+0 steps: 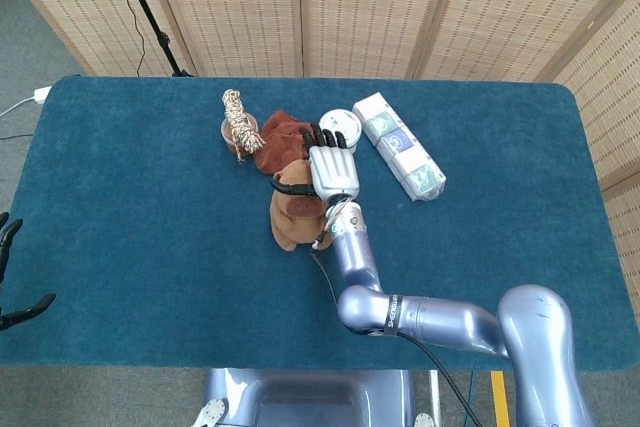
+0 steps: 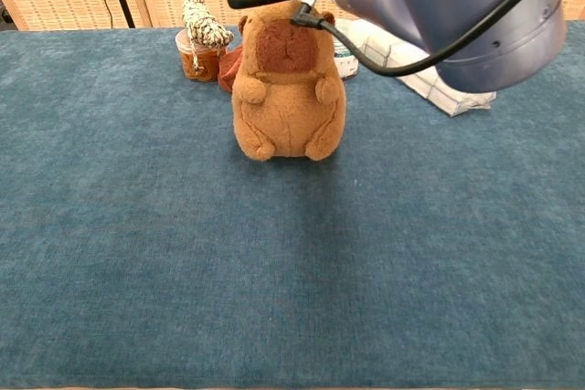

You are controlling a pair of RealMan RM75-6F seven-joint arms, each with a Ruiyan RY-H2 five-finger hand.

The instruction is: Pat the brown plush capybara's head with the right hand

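Robot hand point(image 1: 330, 169) lies flat above capybara point(image 2: 288, 89), fingers spread.

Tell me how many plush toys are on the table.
1. The brown plush capybara sits upright near the middle of the blue table, in front of the reddish cloth. The right robot hand is above its head. Others may be hidden behind the arm.
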